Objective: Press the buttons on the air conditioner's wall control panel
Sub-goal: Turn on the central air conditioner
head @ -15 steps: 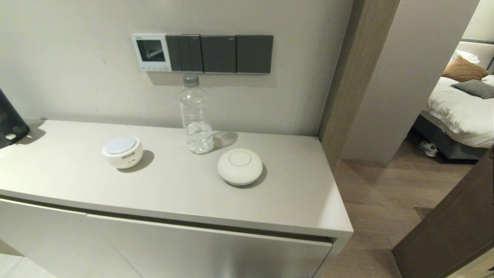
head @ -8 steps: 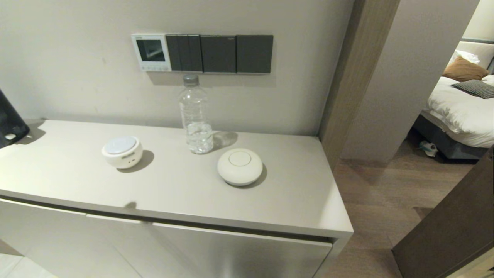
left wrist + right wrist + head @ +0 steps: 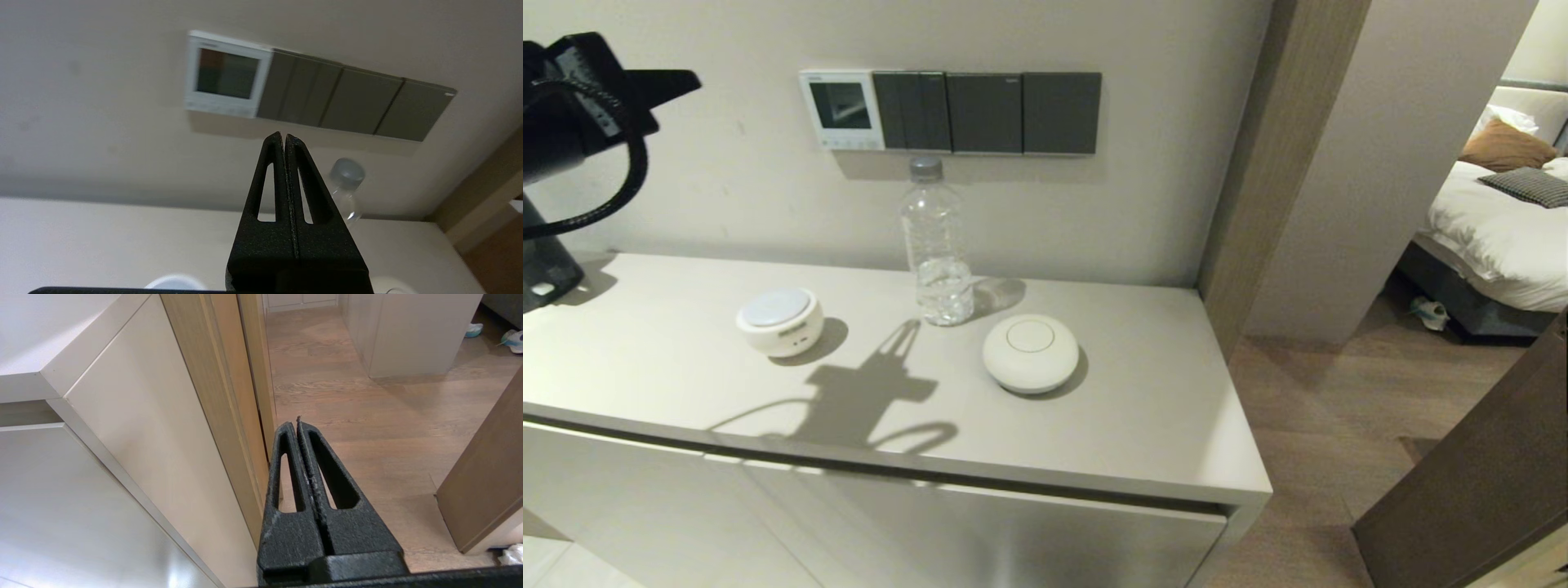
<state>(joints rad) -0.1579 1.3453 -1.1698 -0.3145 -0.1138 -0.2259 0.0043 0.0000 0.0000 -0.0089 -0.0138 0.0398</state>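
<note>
The white wall control panel (image 3: 841, 110) with a dark screen is on the wall, left of the dark switch plates. Its row of tiny pale buttons (image 3: 849, 144) runs along its bottom edge. My left gripper (image 3: 689, 79) is raised at the upper left, well to the left of the panel and apart from the wall. In the left wrist view the left gripper (image 3: 283, 136) is shut and empty, with the panel (image 3: 224, 73) and buttons (image 3: 218, 108) ahead of it. My right gripper (image 3: 295, 422) is shut and empty, low beside the cabinet's end, over the wood floor.
Dark grey rocker switch plates (image 3: 988, 113) sit right of the panel. On the cabinet top (image 3: 1143, 425) stand a clear water bottle (image 3: 937, 245) below the switches, a small white round device (image 3: 778, 320) and a white domed puck (image 3: 1030, 353). A wooden door frame (image 3: 1258, 163) is at the right.
My left arm has risen into view at the upper left of the head view. Its shadow now falls across the cabinet top. Nothing on the cabinet has moved.
</note>
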